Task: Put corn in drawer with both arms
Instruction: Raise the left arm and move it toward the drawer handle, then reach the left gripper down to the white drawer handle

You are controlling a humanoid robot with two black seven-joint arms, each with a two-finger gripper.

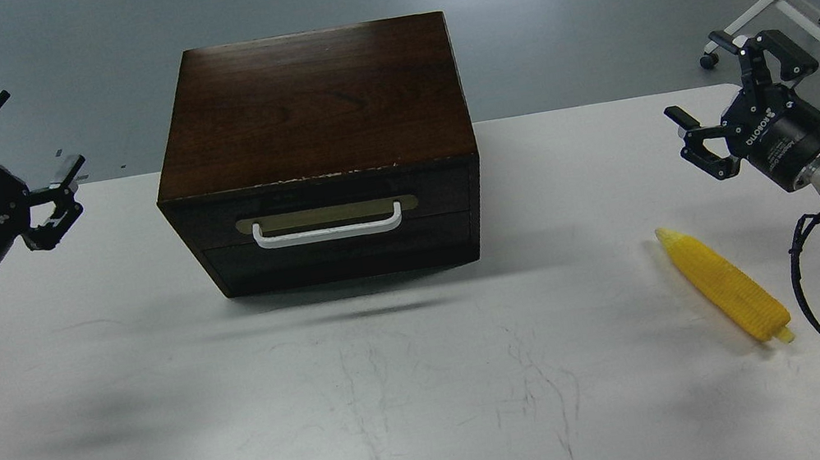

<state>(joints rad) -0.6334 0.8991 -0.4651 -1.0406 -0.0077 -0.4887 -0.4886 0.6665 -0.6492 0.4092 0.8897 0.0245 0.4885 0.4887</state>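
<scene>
Head view, forward and downward

drawer (329, 218) closed | corn (723, 283) on table (243, 424) | hands spread

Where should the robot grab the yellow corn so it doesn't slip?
Probably around the thick middle of the corn, coming straight down from above with the right gripper, which is nearest. The corn lies flat on the table and tapers toward its far tip, so fingers should close across its width, not its length.
</scene>
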